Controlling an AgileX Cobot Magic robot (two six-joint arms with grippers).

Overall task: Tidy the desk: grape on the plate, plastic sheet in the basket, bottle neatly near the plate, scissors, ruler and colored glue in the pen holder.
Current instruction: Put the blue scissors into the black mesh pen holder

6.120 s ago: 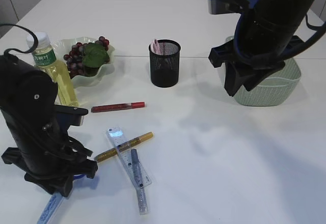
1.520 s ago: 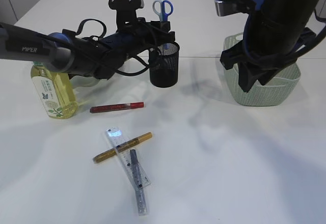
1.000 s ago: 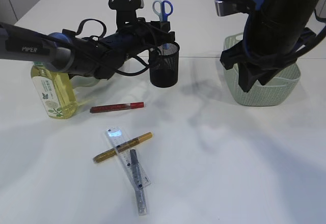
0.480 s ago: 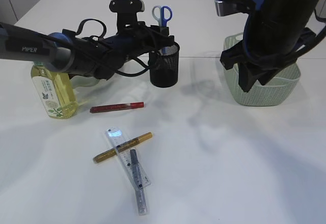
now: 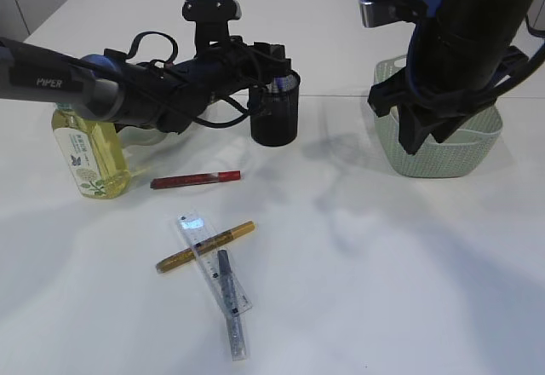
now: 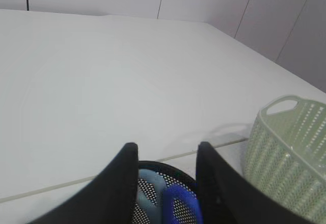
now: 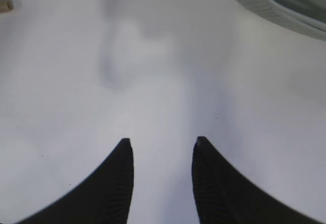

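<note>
Exterior view: left gripper [image 5: 274,58] reaches across to the black mesh pen holder [image 5: 274,118] at the table's 12 o'clock; its fingers hide the holder's mouth, and the scissors cannot be made out here. Left wrist view supplies this: jaws parted, nothing clasped between them, the scissors [image 6: 168,203] standing in the pen holder [image 6: 153,170] directly below, blue and pale handle loops uppermost. Right gripper [image 5: 407,136] hangs at 2 o'clock in front of the pale green basket [image 5: 460,149]; right wrist view shows its jaws moderately apart with bare table between them, the basket [image 7: 275,5] rim at that frame's 1 o'clock. Exterior alone shows: bottle [image 5: 85,149] of yellow liquid upright at 9 o'clock, plate mostly hidden behind the left arm, grape not visible; red glue pen [image 5: 195,179] lying just right of the bottle; at 6 to 7 o'clock, clear ruler [image 5: 213,264] with yellow glue pen [image 5: 206,246] crossing it and silver glue pen [image 5: 232,307] lying on its lower end.
</note>
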